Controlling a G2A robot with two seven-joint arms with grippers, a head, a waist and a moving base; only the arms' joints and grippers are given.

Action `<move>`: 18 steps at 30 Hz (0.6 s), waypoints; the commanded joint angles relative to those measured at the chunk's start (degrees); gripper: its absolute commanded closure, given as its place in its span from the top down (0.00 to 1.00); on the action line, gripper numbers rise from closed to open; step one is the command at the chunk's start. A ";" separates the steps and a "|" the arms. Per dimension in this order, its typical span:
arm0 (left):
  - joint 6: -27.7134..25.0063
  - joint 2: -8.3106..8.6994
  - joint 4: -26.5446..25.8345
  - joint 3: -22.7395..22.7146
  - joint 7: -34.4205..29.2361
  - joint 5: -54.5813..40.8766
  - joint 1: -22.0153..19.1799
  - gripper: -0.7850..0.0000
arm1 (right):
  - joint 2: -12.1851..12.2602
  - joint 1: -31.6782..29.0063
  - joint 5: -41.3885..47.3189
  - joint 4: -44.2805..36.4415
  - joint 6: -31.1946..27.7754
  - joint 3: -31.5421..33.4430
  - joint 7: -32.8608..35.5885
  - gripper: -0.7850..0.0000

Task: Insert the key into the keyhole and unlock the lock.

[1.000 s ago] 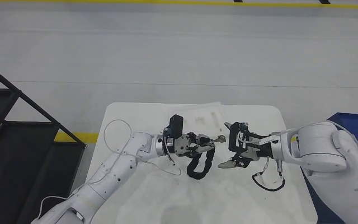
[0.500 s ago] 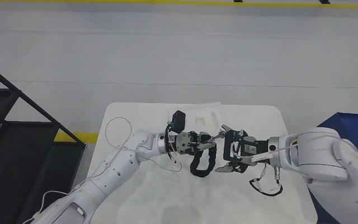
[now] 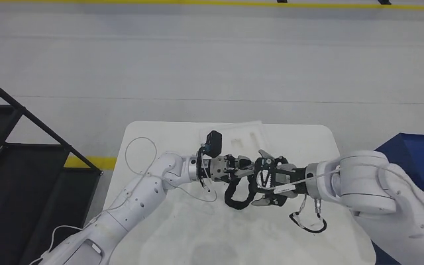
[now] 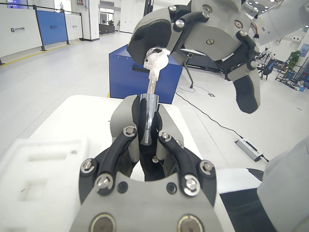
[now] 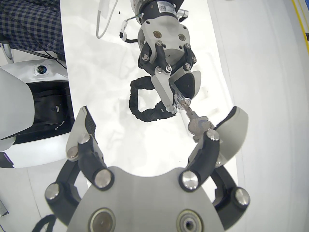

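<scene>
My left gripper (image 4: 147,112) is shut on a chrome lock cylinder (image 4: 148,119), held above the table. The lock's black cable loop (image 3: 238,192) hangs below it. A silver key (image 4: 156,60) sticks out of the keyhole, its blade partly inside. My right gripper (image 5: 160,121) faces the left one and is open, its fingers on either side of the key's head (image 5: 198,124). One finger pad (image 4: 147,37) is right at the key's head; the other finger (image 4: 246,97) stands well apart. In the top view the left gripper (image 3: 246,167) and the right gripper (image 3: 262,179) meet over the table's middle.
A white foam tray (image 3: 245,136) with cut-out pockets lies at the far side of the white table (image 3: 152,142). A thin white cable (image 3: 132,159) loops beside the left arm. A black cable loop (image 3: 306,222) hangs under the right wrist.
The right arm has moved left toward the left gripper, bringing its open fingers around the key's head. The left gripper has shifted slightly right with the lock.
</scene>
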 commanded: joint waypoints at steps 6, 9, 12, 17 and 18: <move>0.01 -0.11 -0.90 -0.64 0.78 2.20 0.21 0.00 | -0.09 1.53 -0.05 0.02 1.19 -1.76 1.53 1.00; 0.01 -0.16 -0.96 -0.70 1.20 3.14 0.28 0.00 | -0.09 2.04 0.14 0.36 1.46 -1.93 1.29 1.00; 0.01 -0.19 -0.72 -0.78 1.60 4.05 0.38 0.00 | 0.06 2.37 0.30 0.81 1.88 -0.78 0.56 1.00; 0.01 -0.02 -0.53 -0.89 2.62 6.25 0.44 0.00 | 0.75 1.72 1.46 1.35 -0.03 2.34 -0.13 1.00; 0.01 0.02 -0.60 -0.88 2.77 6.65 0.40 0.00 | 0.83 1.60 1.68 1.49 -0.53 2.65 -0.34 1.00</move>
